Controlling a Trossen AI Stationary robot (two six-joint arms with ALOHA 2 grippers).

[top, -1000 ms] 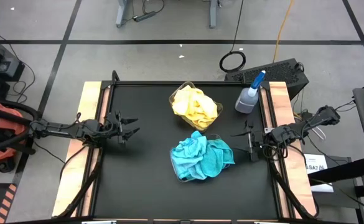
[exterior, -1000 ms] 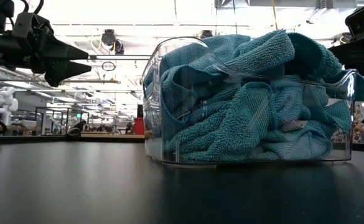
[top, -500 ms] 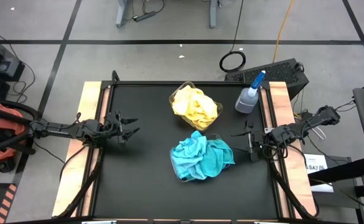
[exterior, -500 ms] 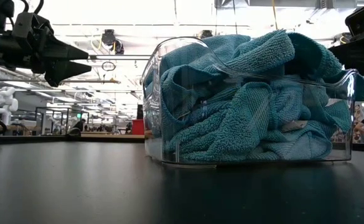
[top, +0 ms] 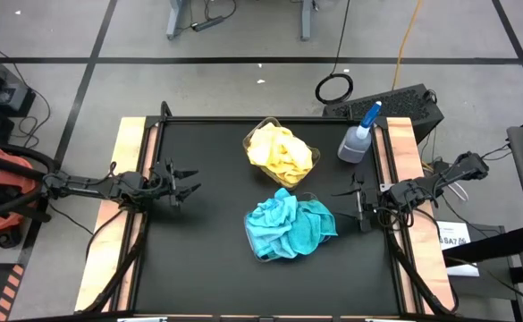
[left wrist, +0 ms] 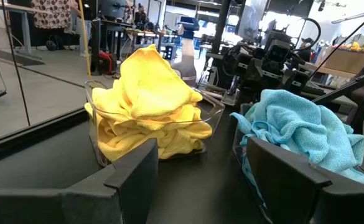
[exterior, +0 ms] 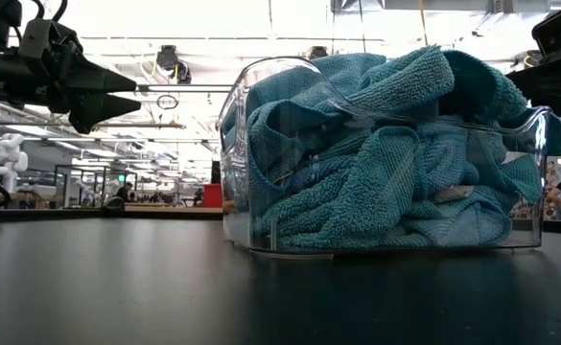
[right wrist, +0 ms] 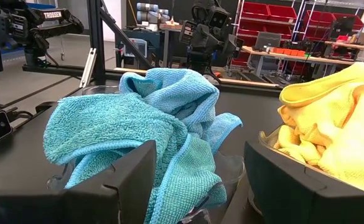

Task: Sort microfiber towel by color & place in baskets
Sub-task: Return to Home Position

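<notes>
Fuzzy, crumpled turquoise towels (top: 288,228) overflow the near clear, round-cornered tub (exterior: 237,125); soft yellow towels (top: 281,152) heap the far tub (top: 250,136). The left gripper (top: 192,182), well left of them, and the right gripper (top: 352,206), just right of the near tub, both have fingers spread, touching no cloth.

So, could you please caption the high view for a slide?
Yellow fuzzy cloths fill the upper clear plastic tub, turquoise cloths the lower tub; left gripper and right gripper flank them, fingers open.

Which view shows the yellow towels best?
The left wrist view: the yellow towels fill their basket, whole and close. The high view shows them small, from above; the right wrist view cuts them off at its edge; the low view hides them behind the blue towels.
</notes>
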